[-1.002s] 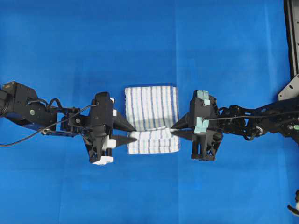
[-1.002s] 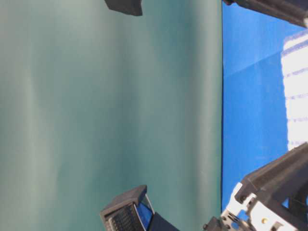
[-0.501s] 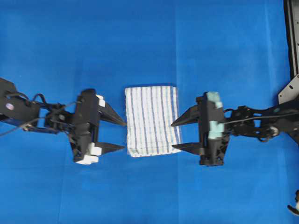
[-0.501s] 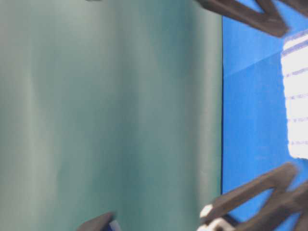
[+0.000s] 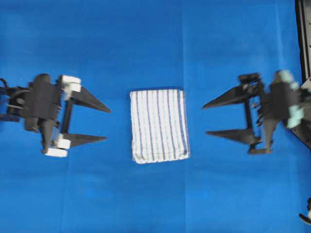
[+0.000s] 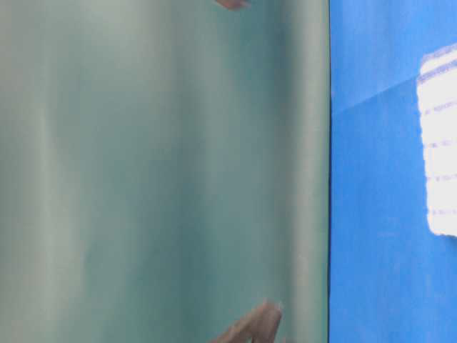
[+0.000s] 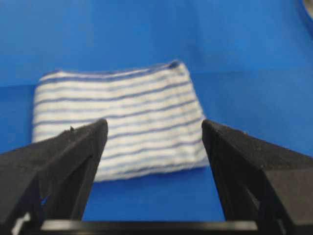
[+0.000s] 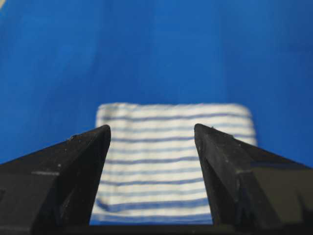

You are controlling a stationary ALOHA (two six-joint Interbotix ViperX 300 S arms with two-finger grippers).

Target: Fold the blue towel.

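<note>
The blue towel is a white cloth with thin blue stripes, folded into a small rectangle flat on the blue table covering. It also shows in the left wrist view, the right wrist view and at the right edge of the table-level view. My left gripper is open and empty, well left of the towel. My right gripper is open and empty, to the towel's right. Neither touches the cloth.
A black metal frame runs down the far right edge of the overhead view. A grey-green backdrop fills most of the table-level view. Bare blue covering surrounds the towel on all sides.
Both grippers opened and let go of the towel's side edges, then drew back outward, left gripper to the left and right gripper to the right. The towel now lies flat and folded.
</note>
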